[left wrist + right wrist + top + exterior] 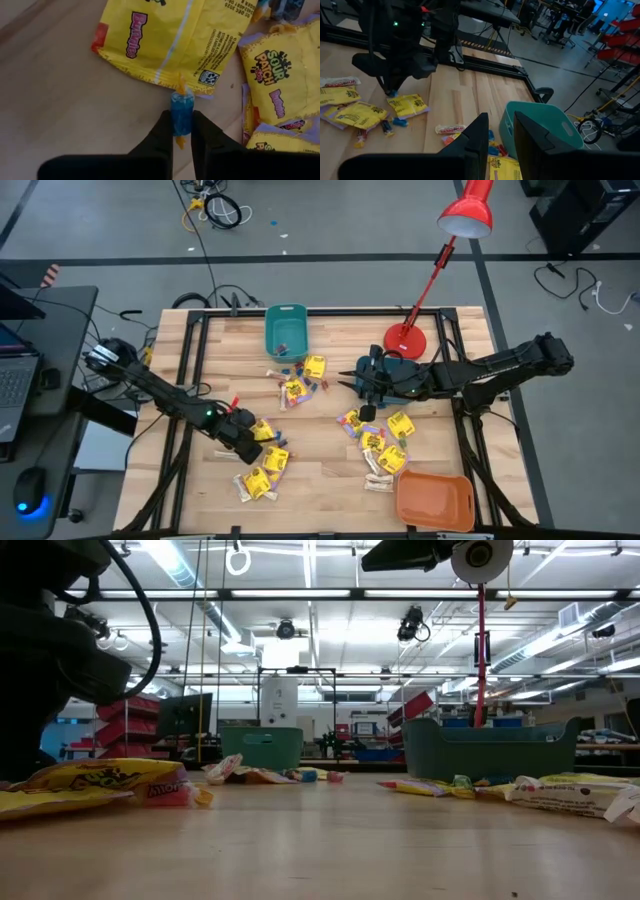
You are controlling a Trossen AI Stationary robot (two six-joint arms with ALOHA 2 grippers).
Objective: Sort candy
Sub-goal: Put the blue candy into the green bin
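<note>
Most of the candy lies loose on the worktop; only a few pieces show in the teal bin and the orange bin looks empty, so sorting has barely begun. Left gripper fingers pinch a small blue sweet between them, by yellow packets. Right gripper fingers stand slightly parted, holding nothing, near the teal bin

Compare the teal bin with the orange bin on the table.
The teal bin sits at the table's far edge; the orange bin sits at the near edge, right side. The teal bin holds a few small candies; the orange bin looks empty. Both are rectangular open plastic bins.
</note>
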